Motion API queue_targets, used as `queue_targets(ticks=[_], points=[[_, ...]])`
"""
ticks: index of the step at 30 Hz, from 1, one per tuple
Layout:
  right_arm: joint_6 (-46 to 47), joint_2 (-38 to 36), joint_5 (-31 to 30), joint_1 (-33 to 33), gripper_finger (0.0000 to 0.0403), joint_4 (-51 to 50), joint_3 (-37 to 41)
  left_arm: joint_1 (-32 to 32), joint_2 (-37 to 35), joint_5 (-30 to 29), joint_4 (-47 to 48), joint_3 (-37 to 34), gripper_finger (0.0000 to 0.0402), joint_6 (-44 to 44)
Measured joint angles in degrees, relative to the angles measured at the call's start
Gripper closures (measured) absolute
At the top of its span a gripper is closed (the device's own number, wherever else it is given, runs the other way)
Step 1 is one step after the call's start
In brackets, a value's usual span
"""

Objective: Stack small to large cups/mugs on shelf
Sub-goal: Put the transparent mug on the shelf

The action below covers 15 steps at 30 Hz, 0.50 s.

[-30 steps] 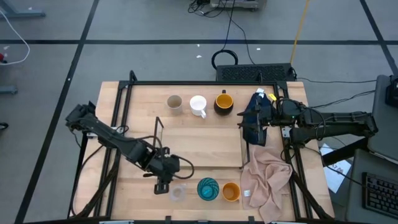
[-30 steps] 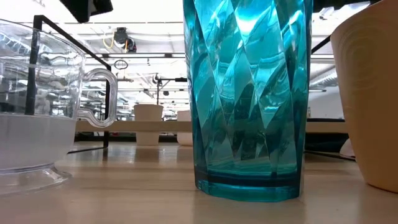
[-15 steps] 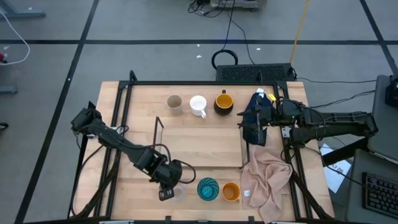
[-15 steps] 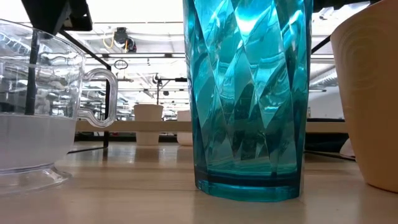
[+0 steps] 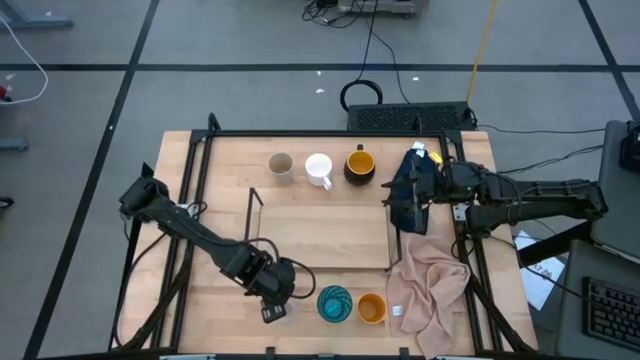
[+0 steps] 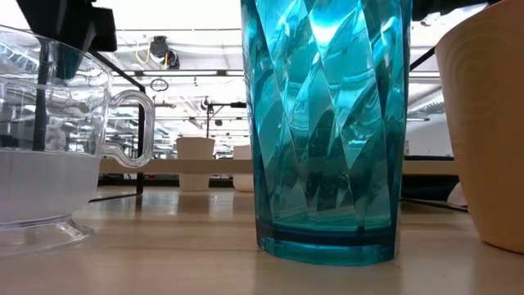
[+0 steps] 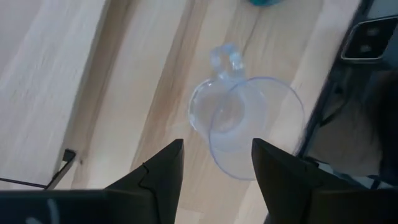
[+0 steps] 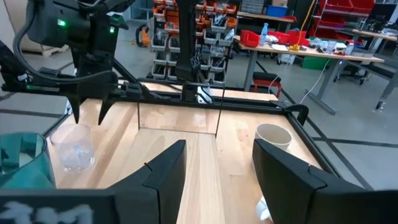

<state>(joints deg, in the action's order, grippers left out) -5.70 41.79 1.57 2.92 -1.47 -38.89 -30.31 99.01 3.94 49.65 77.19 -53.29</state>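
Note:
The clear glass (image 7: 245, 124) stands on its base near the table's near edge, handle toward the teal patterned cup (image 5: 335, 303); the small orange cup (image 5: 371, 308) is just right of that. My left gripper (image 7: 217, 142) hovers open right above the glass (image 5: 287, 310), fingers pointing down, touching nothing. In the low view it hangs over the glass (image 6: 41, 139). The beige-grey cup (image 5: 281, 165), white mug (image 5: 319, 170) and dark mug with yellow inside (image 5: 360, 165) stand in a row by the far edge. The shelf (image 5: 320, 235) lies mid-table. My right gripper (image 8: 219, 142) waits open at the shelf's right end.
A pink cloth (image 5: 430, 285) lies crumpled on the table's right near corner, beside the orange cup. Black frame rails (image 5: 200, 200) run along the table's sides. The shelf's thin wire uprights (image 5: 253, 213) stand at its ends. Bare wood lies between shelf and far cups.
My left gripper has moved toward the table's near edge and slightly right, and come down over the clear glass; in the low view it has dropped in from the top. Its fingers have stayed open. The cups have not moved.

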Motion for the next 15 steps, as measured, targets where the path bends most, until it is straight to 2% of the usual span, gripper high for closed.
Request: queue_targets(ticks=[15], points=[[-1.2, 0.0, 0.0, 0.0, 0.0227, -0.1, 0.0, 0.2, 2.3, -1.2, -0.3, 0.0, 0.0211, 1.7]])
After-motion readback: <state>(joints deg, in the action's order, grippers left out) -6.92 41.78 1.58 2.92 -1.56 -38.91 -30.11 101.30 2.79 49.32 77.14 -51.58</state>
